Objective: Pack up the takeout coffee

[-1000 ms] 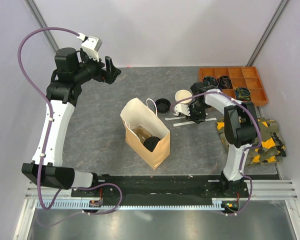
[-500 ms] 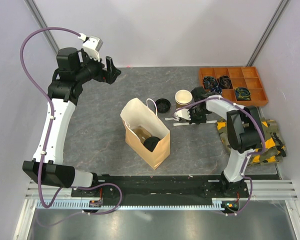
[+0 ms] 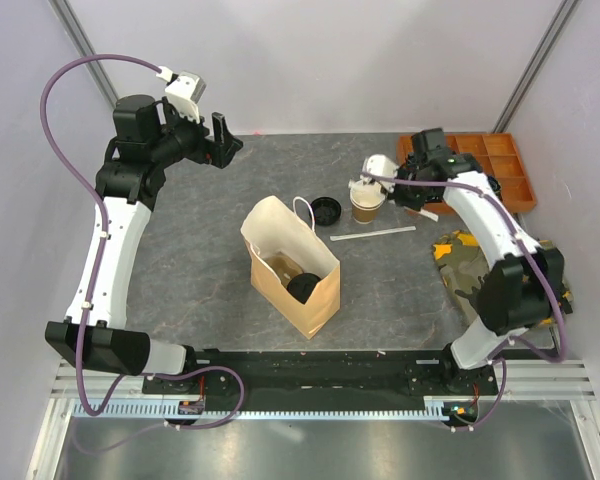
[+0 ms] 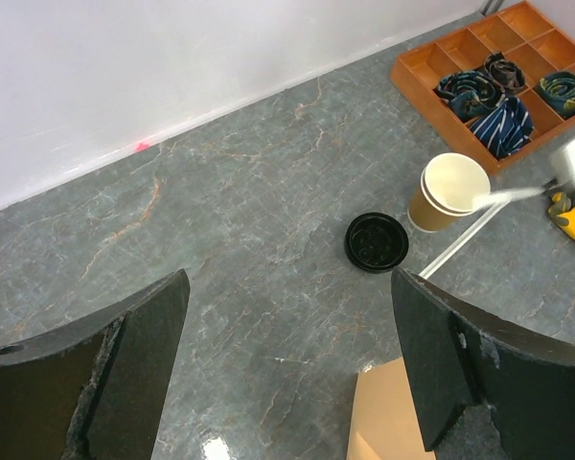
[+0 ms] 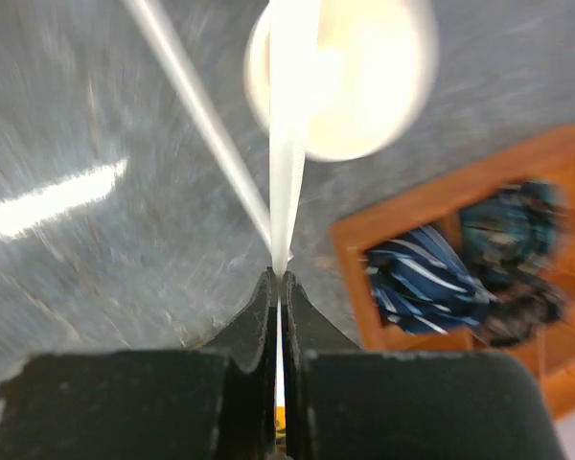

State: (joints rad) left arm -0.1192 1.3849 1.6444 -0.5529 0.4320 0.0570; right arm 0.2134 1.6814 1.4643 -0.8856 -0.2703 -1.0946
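Thin white strip being carried over the open cup, nothing lidded yet

The right gripper (image 5: 278, 287) is pinched fully closed on the thin white strip (image 5: 286, 163), with the tip over the open paper cup (image 3: 367, 203). The cup is parked on the table just beside the loose black lid (image 3: 326, 210). The left gripper (image 3: 220, 140) is held wide open, empty, well apart. The strip is probably best carried clear and into the paper bag, so the light cup isn't tipped.

The grey marbled table (image 3: 210, 240) carries a tan paper bag (image 3: 280, 262), a black lid (image 3: 325, 210), a paper cup (image 3: 367, 206) beside it, a white strip (image 3: 373, 234), an orange tray (image 3: 507, 160) and a camouflage cloth (image 3: 468, 266).
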